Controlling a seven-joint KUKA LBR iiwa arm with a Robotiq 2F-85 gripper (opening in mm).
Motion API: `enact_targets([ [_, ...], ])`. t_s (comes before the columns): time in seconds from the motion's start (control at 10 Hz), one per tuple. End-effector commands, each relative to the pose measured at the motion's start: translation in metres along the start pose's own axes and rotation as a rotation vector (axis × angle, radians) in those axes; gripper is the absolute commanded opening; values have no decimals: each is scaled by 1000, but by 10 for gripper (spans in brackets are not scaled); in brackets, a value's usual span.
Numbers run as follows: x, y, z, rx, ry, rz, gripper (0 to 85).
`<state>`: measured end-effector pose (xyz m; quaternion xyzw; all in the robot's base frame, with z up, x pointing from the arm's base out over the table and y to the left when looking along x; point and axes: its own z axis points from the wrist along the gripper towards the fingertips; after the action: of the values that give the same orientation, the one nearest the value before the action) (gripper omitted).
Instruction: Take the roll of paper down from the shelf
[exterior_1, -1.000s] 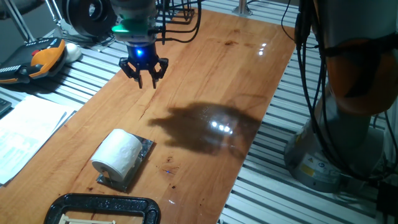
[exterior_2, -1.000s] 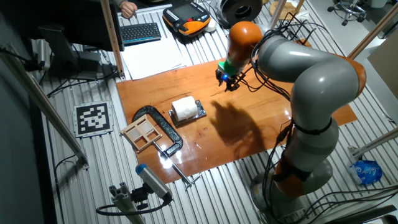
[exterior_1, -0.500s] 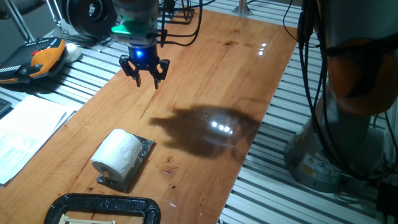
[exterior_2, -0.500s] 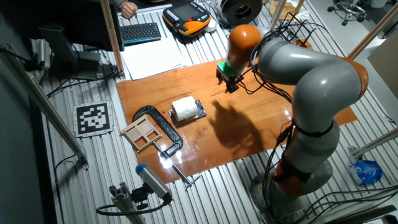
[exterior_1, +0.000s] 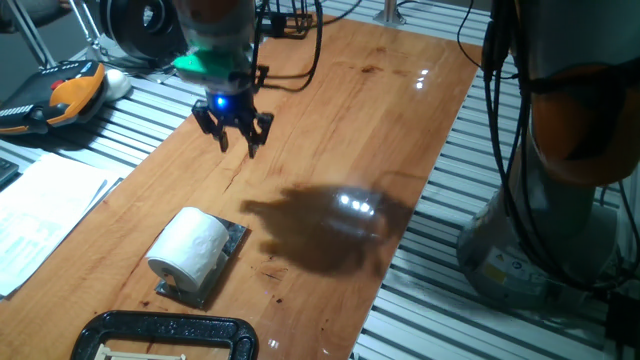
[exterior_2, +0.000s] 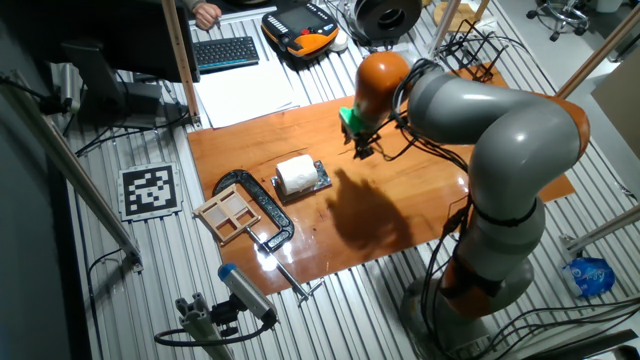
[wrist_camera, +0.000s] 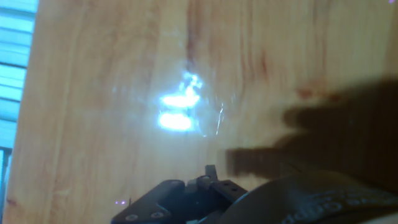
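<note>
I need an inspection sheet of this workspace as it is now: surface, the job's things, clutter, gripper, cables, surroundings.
Surface: wooden board on a slatted metal table; glare spot and the arm's shadow on the wood.
Job's things: roll of paper lies on its side on the shelf, a small shiny plate, near the board's end; untouched.
Clutter: black clamp beside the shelf; small wooden frame by it.
Gripper: gripper open, holding nothing, above bare wood, apart from the roll.
Cables: black cables hang along the arm; more run from the wrist.
Surroundings: paper sheets, orange handheld controller, keyboard, printed marker tag.
</note>
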<state>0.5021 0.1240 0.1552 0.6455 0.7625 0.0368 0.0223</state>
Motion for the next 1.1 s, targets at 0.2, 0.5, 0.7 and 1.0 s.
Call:
enact_targets([
  [0.2, 33, -8, 3, -4, 18, 57, 510],
  [0.5, 61, -16, 8, -10, 2, 88, 680],
  [0.7, 64, -18, 12, -16, 3, 101, 680],
  [1.0, 67, -19, 13, -18, 25, 141, 680],
])
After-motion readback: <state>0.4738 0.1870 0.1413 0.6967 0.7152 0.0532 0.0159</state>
